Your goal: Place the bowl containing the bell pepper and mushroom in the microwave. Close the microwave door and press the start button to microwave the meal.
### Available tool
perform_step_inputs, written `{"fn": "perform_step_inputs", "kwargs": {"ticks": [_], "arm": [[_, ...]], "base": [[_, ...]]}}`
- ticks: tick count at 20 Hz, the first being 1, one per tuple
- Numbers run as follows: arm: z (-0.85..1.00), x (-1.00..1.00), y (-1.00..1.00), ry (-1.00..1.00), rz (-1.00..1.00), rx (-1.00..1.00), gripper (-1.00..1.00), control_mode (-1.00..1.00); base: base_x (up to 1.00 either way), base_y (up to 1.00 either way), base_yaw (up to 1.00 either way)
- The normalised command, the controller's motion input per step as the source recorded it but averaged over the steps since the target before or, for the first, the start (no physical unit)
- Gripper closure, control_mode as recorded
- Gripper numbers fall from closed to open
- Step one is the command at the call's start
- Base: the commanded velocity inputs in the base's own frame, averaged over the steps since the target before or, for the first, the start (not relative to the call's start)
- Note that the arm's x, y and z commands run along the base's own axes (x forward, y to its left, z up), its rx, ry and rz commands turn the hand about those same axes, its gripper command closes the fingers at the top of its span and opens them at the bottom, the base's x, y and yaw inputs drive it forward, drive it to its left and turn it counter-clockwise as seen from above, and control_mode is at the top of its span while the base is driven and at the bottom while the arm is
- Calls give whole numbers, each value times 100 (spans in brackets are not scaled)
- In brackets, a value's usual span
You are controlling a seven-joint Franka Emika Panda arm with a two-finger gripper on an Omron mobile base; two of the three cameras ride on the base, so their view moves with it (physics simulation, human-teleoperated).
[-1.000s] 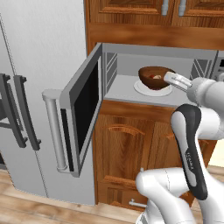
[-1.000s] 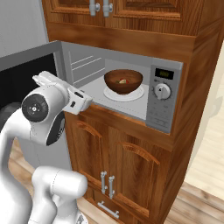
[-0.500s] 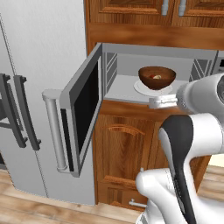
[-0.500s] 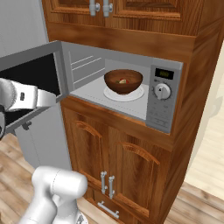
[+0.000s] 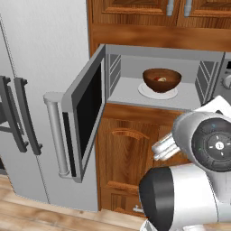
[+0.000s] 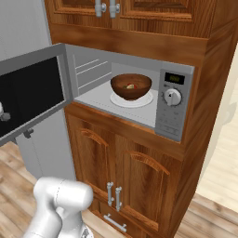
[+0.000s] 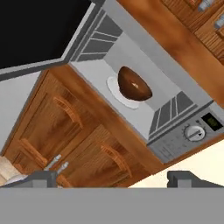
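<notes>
- Nearest to you: the gripper (image 7: 111,177). In the hand view its two dark fingertips (image 7: 41,177) stand far apart at the bottom edge with nothing between them, so the pincer is wide and holds nothing.
- In the left base view the white arm (image 5: 198,149) sits low at the lower right, in front of the wooden cabinet doors (image 5: 131,158) and below the microwave opening.
- Next out: the microwave door (image 5: 85,113) stands swung open to the left, dark glass facing inward, its silver bar handle (image 5: 56,133) upright at the outer edge.
- Left of the door you have the grey fridge doors (image 5: 36,76) with dark handles.
- Further in: the microwave (image 6: 179,79) cavity is open. The bowl (image 6: 131,86) sits on the white turntable plate (image 6: 145,100), roughly centred on the cavity floor.
- Inside the bowl a small red bit, the bell pepper (image 5: 156,79), lies just beside a pale bit, the mushroom (image 5: 163,80); both are too small to detail.
- The control panel (image 6: 169,114), with display and round knob, is at the right of the cavity.
- Farthest: upper wooden cabinets (image 6: 139,14) above the microwave.
</notes>
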Motion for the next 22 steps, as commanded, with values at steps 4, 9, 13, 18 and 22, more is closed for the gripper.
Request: {"fn": "perform_step_inputs", "kwargs": {"ticks": [4, 9, 13, 18, 22], "arm": [[-25, -69, 54, -9, 12, -42, -100, -100], [12, -5, 82, 0, 2, -26, -100, -100], [7, 0, 91, 0, 0, -23, -100, -100], [0, 4, 99, 0, 0, -23, -100, -100], [0, 23, 93, 0, 0, -22, -100, -100]], "base": [[0, 0, 0], [0, 0, 0], [0, 0, 0], [0, 0, 0], [0, 0, 0]]}}
